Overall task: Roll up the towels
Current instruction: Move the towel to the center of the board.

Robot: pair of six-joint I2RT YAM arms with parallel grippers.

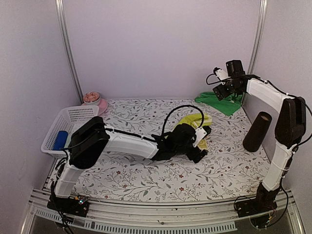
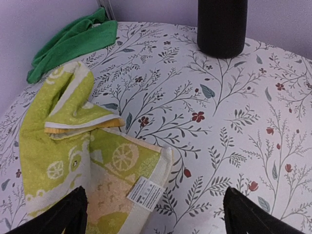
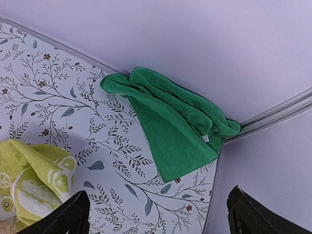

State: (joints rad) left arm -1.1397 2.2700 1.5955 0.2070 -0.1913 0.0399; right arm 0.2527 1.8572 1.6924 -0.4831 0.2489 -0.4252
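Presently the left claw [image 2: 158,217] is held apart over the crumpled lemon-print towel [image 2: 73,151], and the right claw [image 3: 158,214] apart above the far-right green towel [image 3: 170,126].

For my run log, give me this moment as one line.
left end effector: open, over yellow-lime towel | right end effector: open, above green towel | state: both crumpled, neither rolled

Cylinder [image 1: 257,131] right of towels [image 1: 220,103] (basket [image 1: 73,114] left)
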